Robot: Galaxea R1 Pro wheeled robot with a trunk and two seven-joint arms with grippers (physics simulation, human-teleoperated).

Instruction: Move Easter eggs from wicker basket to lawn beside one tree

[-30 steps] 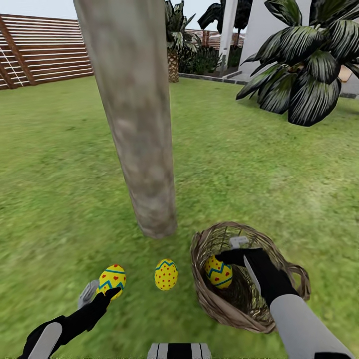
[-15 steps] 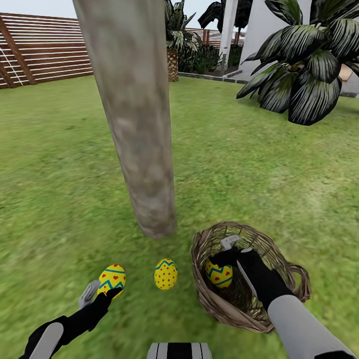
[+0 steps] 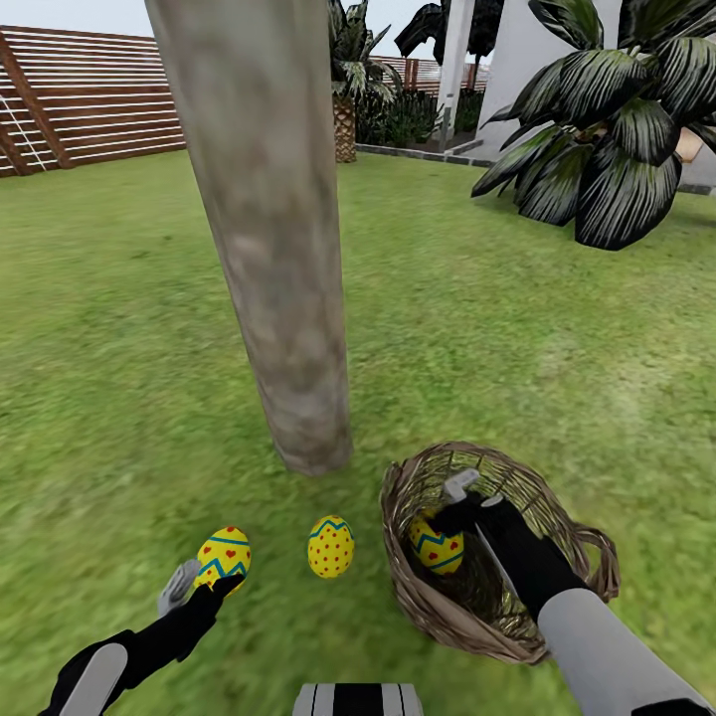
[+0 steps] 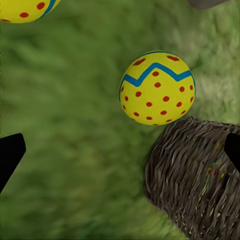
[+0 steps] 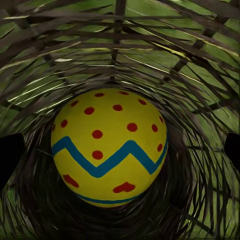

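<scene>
Since a second ago the right end effector [image 3: 467, 497] has hardly moved, still above the last egg in the wicker basket [image 3: 557, 502]; the left arm has barely stirred. At far left, the left end effector [image 3: 194, 585] hovers above the lawn [image 3: 119, 378] just beside the left egg [image 3: 224, 557], its fingers spread and holding nothing. The middle egg [image 3: 330, 547] lies free on the grass near the tree [image 3: 288, 328]. Further right, the basket egg [image 5: 110, 147] sits deep on the weave, the right fingers spread to either side, not yet pinching. It looks rigid, smooth and light, so likely to slip or roll; a hold across its widest girth, at the zigzag band, seems safest.
</scene>
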